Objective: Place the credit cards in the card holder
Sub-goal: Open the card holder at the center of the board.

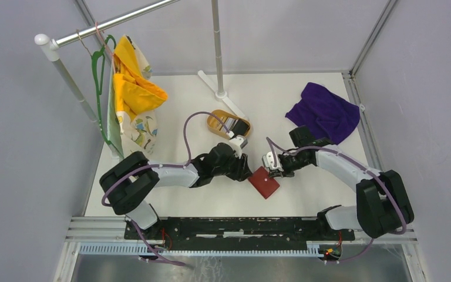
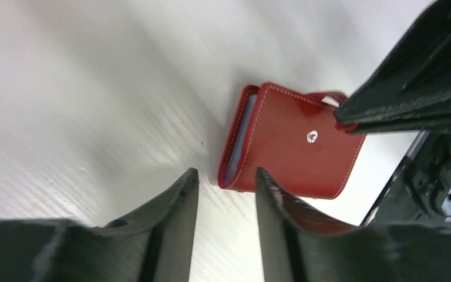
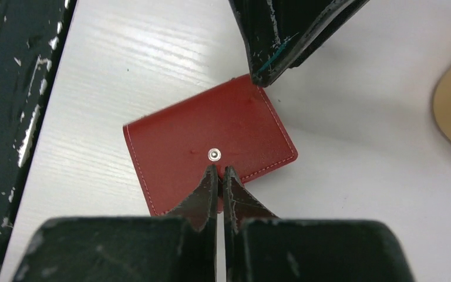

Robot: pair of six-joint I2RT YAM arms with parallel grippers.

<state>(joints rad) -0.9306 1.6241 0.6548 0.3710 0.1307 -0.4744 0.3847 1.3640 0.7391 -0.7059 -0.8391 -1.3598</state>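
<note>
The red card holder (image 1: pixel 263 183) lies folded on the white table, its snap stud (image 3: pixel 214 154) facing up. A pale blue card edge (image 2: pixel 242 138) shows inside its fold. My right gripper (image 3: pixel 220 171) is shut on the holder's snap tab (image 2: pixel 342 97) at its edge. My left gripper (image 2: pixel 223 177) is open at the holder's opposite corner, with one finger over that corner. It also shows in the right wrist view (image 3: pixel 282 41). Black and white cards (image 1: pixel 239 126) lie in the tan tray (image 1: pixel 216 119) behind my left arm.
A purple cloth (image 1: pixel 323 111) lies at the back right. A clothes rack with a green hanger (image 1: pixel 100 64) and yellow cloth (image 1: pixel 132 82) stands at the left. A pole base (image 1: pixel 220 94) sits behind the tray. The black rail (image 1: pixel 235 229) runs along the near edge.
</note>
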